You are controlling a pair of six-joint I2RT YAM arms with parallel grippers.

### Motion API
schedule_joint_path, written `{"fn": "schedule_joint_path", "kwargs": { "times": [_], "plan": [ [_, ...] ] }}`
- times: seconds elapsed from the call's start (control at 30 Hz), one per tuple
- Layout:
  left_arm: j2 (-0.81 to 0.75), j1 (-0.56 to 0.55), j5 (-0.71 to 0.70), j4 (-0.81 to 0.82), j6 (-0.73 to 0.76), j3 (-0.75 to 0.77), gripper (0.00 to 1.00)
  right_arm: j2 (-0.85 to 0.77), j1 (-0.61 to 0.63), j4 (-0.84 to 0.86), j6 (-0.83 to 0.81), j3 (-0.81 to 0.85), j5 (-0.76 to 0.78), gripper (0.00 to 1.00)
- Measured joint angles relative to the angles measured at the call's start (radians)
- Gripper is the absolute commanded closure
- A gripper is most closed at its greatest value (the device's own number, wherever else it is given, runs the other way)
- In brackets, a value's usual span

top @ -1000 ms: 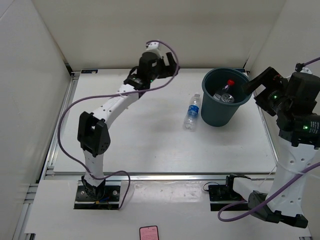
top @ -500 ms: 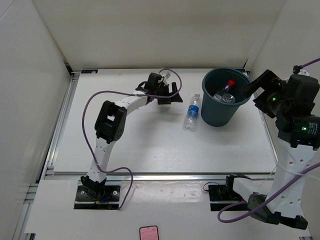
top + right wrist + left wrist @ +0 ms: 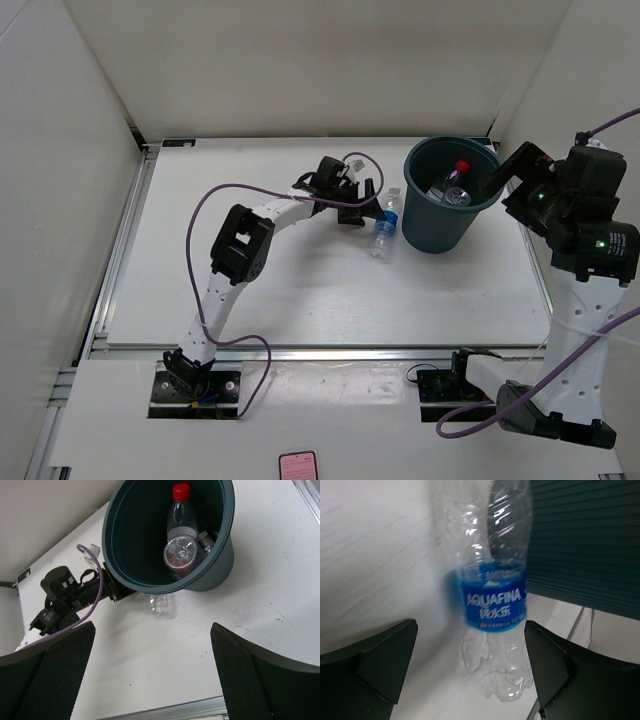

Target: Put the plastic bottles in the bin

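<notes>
A clear bottle with a blue label (image 3: 382, 225) lies on the white table just left of the bin (image 3: 424, 232). In the left wrist view, the blue-labelled bottle (image 3: 495, 602) lies between the spread fingers of my left gripper (image 3: 470, 680), which is open and not touching it. From above, my left gripper (image 3: 359, 202) sits at the bottle's left side. The teal bin (image 3: 220, 570) holds a red-capped bottle (image 3: 181, 510) and two others (image 3: 180, 555). My right gripper (image 3: 506, 180) hangs open by the bin's right rim, holding nothing.
The bin's ribbed wall (image 3: 585, 545) stands just right of the bottle. White walls enclose the table on the left, back and right. A metal rail (image 3: 320, 348) runs along the near edge, and a pink card (image 3: 298, 466) lies in front of it.
My left arm has swung right and down from the back of the table until its open jaws straddle the blue-labelled bottle. The right arm has barely shifted.
</notes>
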Motion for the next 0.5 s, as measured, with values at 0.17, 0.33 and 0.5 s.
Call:
{"fn": "schedule_joint_path", "kwargs": {
  "times": [0.17, 0.33, 0.5],
  "plan": [
    [0.076, -0.023, 0.056, 0.002, -0.045, 0.108, 0.0, 0.002, 0.0, -0.001, -0.003, -0.032, -0.001, 0.0],
    [0.109, -0.028, 0.123, 0.005, -0.101, 0.134, 0.29, 0.003, 0.0, -0.001, -0.004, -0.034, -0.001, 0.0],
    [0.081, -0.011, 0.238, 0.036, -0.123, 0.018, 0.55, 0.015, 0.0, 0.003, -0.005, -0.038, -0.005, 0.0]
  ]
}}
